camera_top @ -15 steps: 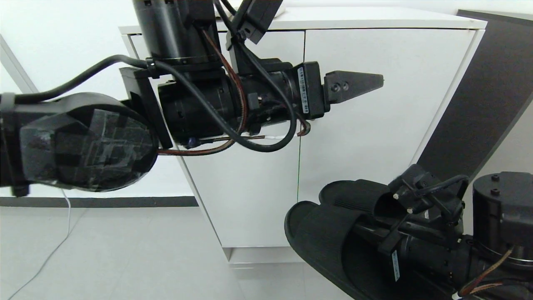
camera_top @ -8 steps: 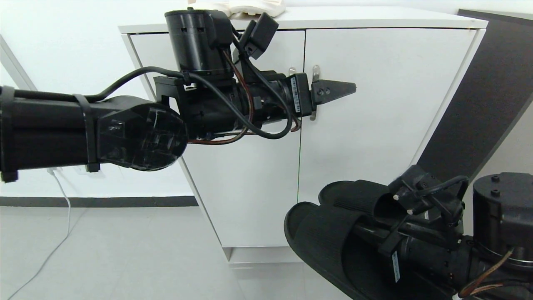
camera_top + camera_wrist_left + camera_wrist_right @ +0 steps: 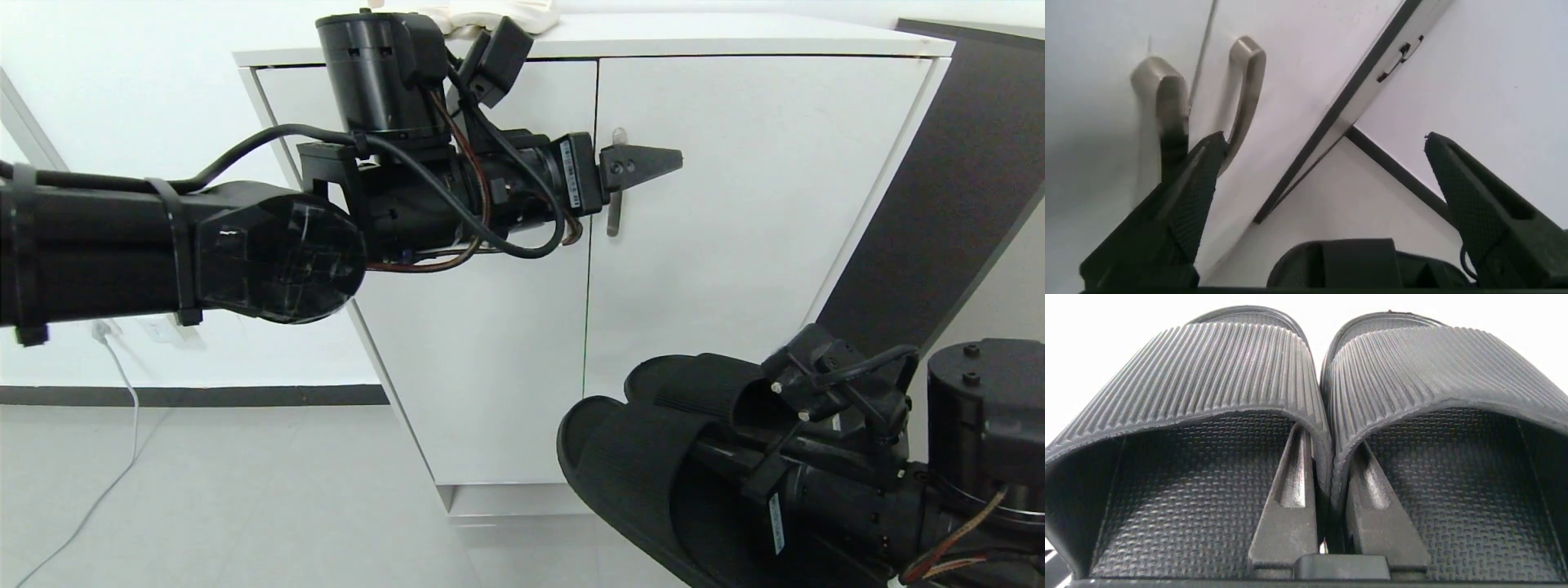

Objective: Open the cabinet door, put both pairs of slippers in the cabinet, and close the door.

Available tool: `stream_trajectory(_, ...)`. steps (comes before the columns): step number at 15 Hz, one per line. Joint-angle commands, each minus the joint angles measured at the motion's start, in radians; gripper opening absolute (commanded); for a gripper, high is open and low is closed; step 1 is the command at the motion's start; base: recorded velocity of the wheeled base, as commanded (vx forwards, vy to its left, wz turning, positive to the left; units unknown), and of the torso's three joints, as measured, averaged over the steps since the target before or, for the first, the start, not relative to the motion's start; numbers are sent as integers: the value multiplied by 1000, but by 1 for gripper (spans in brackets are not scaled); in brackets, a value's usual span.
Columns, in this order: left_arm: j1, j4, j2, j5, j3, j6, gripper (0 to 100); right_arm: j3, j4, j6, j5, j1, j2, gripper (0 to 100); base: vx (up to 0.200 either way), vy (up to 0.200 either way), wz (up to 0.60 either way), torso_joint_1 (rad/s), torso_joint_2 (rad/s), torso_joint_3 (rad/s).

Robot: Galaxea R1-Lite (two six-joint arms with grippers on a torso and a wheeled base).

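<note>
Slippers point(image 3: 645, 461) pinched in right jaws, left jaws wide at handle point(image 3: 613, 216)

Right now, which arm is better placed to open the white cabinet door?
Left. The left gripper, jaws open, is at the silver metal door handles; the right gripper is shut on the pair of black ribbed slippers.

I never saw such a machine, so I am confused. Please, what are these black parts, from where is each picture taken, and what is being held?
It is a robot with two arms. The wide picture comes from a camera on its head; the two close ones come from cameras on its wrists. The left gripper, open, is at the metal handles of a closed white cabinet. The right gripper pinches a pair of black slippers together, one finger inside each. Something pale lies on the cabinet top.
</note>
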Motion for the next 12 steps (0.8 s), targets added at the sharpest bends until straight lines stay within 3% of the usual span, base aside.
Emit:
stream_trajectory(1, 4, -1, 35, 14, -34, 0, 100, 1, 0, 0, 0, 1, 0, 0, 0, 0, 0, 0, 0, 0)
stream_trajectory(10, -1, -1, 83, 36, -71, 0, 100, 1, 2, 0, -3, 1, 0, 0, 0, 0, 0, 0, 0, 0)
stream_trajectory(11, -1, -1, 81, 36, -69, 0, 0, 3, 3, 0, -3, 1, 0, 0, 0, 0, 0, 0, 0, 0)
stream_trajectory(12, -1, -3, 77, 34, -64, 0, 0, 7, 3, 0, -5, 1, 0, 0, 0, 0, 0, 0, 0, 0)
